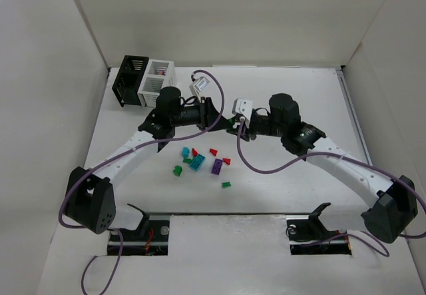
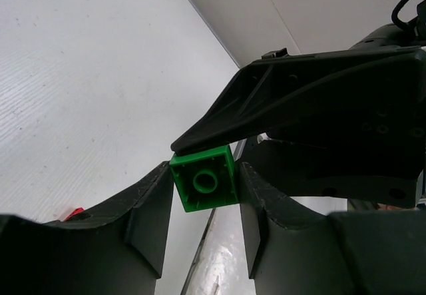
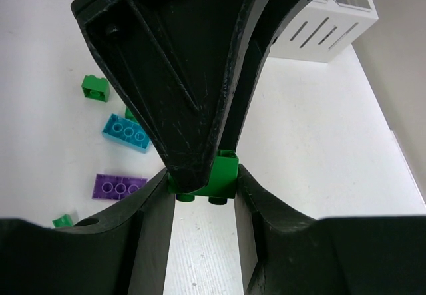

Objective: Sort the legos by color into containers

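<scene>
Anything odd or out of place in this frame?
Yes: the left gripper and right gripper both pinch the same green brick, tip to tip, which looks odd for a sorting job.

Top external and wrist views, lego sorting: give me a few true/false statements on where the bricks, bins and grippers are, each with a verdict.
1. The left gripper has a green brick between its fingers. True.
2. The right gripper hangs well apart from that brick. False: its fingers flank the same green brick.
3. In the top view, the black bin stands left of the white bin, side by side. True.
4. The purple brick lies inside the white bin. False: it lies on the table.
</scene>
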Tool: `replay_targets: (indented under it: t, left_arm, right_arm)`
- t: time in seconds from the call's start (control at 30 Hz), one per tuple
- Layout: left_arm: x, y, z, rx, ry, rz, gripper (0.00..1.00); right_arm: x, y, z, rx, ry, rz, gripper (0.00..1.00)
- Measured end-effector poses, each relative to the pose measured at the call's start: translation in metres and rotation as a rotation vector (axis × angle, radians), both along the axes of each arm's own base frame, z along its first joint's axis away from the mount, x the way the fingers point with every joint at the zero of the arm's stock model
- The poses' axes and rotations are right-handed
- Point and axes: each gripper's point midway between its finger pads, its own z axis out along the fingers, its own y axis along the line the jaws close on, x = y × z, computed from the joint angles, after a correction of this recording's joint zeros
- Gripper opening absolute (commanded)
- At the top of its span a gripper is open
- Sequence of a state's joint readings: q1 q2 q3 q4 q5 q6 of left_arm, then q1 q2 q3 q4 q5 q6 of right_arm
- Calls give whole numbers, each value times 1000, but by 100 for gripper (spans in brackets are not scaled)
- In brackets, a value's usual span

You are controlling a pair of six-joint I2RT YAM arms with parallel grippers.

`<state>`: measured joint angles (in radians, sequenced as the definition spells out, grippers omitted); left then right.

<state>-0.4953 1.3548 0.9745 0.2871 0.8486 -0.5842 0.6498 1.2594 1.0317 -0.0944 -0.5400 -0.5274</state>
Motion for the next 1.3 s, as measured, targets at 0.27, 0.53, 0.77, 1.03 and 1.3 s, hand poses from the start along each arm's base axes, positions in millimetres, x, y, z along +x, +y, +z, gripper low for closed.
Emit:
replay_targets:
  t: [0.27,0.53,0.77,1.03,1.3]
  left_arm:
    - [16,10,0,19,5,49,0]
    - [87,76,14,67,-41,325,0]
    - [183,231,8,251,8,936,0]
    - [248,352,-21,456,94,1333,0]
    - [278,402,-67,590,189,1429,0]
  right_arm:
    - [9,0,-7,-14,23,-48,91]
    - [29,-9,-10,-31,26,-173,100]
    - [55,-33,-12,-25,48,-314,100]
    - [84,-56,-42,-51,133,-448,100]
    - [102,-64,-49,-60,155,-509,100]
